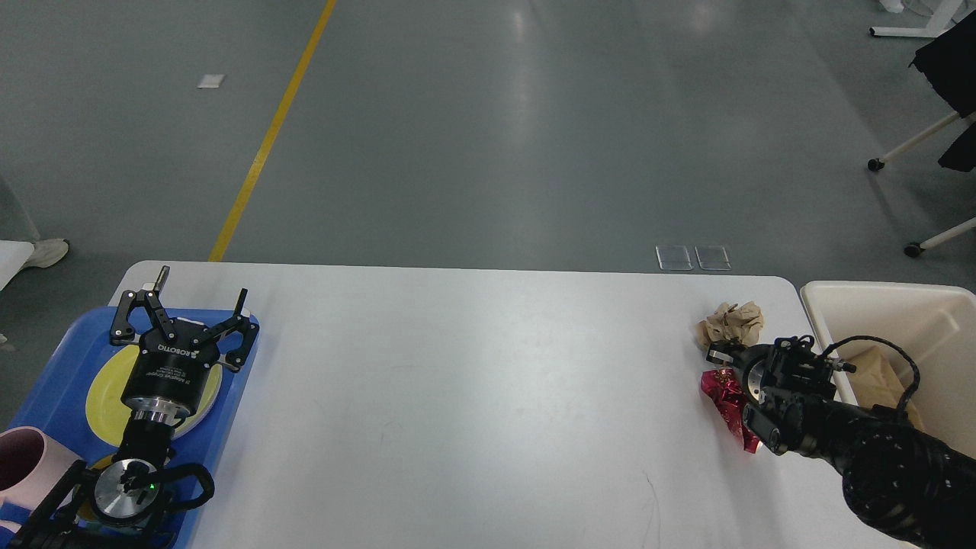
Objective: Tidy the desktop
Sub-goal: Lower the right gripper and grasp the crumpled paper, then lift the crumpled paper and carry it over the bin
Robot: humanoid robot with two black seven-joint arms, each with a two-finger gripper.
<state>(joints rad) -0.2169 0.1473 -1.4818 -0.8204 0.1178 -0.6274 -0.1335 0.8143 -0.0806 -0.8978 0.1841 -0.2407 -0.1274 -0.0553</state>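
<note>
Desktop long axis left-right, left gripper fingers apart, right gripper (state unclear).

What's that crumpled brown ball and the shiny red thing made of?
The brown ball looks like kraft paper: dull, tan, with soft creases. The red wrapper is probably foil or metallized plastic, since its sharp crinkles glint with bright highlights.

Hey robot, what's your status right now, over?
Left gripper open over blue tray. Right gripper near brown paper and red wrapper, state unclear. Desktop holds crumpled brown paper. Nothing blocking.
</note>
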